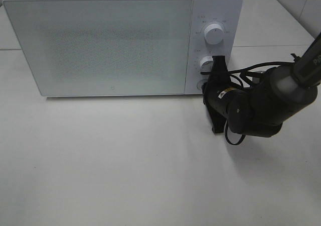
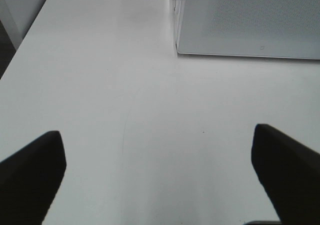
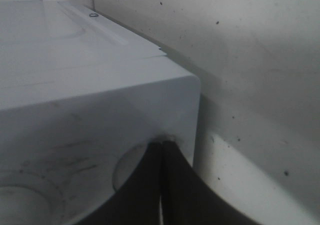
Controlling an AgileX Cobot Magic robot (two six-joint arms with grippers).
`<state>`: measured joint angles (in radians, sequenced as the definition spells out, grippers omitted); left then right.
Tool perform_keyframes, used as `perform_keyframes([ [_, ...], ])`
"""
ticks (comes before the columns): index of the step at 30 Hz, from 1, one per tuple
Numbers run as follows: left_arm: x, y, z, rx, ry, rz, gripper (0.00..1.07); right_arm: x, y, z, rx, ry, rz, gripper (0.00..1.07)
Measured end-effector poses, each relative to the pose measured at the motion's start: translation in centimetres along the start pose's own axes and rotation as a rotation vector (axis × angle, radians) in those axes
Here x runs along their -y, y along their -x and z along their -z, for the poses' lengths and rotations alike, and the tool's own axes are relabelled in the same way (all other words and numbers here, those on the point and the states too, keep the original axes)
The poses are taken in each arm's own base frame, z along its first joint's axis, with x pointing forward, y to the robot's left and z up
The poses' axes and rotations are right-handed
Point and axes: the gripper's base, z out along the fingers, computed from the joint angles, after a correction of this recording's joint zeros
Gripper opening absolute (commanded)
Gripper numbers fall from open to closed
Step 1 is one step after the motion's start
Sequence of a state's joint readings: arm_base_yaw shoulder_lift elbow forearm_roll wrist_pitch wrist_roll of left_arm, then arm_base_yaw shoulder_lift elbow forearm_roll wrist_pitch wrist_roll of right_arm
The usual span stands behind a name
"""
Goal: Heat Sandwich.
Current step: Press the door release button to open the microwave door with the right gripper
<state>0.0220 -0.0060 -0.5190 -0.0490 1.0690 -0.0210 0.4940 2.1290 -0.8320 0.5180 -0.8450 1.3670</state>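
Observation:
The white microwave (image 1: 100, 40) stands at the back of the table with its door shut. The sandwich is out of view. My right gripper (image 1: 203, 87) is turned on its side at the lower right corner of the microwave's control panel. In the right wrist view its fingers are pressed together, and the gripper (image 3: 161, 152) touches the panel (image 3: 75, 100) beside a round button (image 3: 127, 171). My left gripper (image 2: 156, 135) is open and empty over bare table, in front of the microwave's left corner (image 2: 177, 47). It does not show in the exterior high view.
Two round knobs (image 1: 214, 35) (image 1: 206, 63) sit on the control panel above my right gripper. The white table (image 1: 125, 160) stretches in front of the microwave. A tiled wall (image 1: 301, 0) rises at the back right. The table's left edge (image 2: 15, 50) shows in the left wrist view.

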Motion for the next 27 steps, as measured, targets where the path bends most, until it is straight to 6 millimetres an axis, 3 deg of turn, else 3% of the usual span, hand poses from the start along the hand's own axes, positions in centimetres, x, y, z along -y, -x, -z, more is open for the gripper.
perform_keyframes([
  [27,0.0,0.0,0.0,0.0,0.0,0.0,0.95,-0.04,-0.09,-0.01,-0.003,0.047,-0.102,0.0],
])
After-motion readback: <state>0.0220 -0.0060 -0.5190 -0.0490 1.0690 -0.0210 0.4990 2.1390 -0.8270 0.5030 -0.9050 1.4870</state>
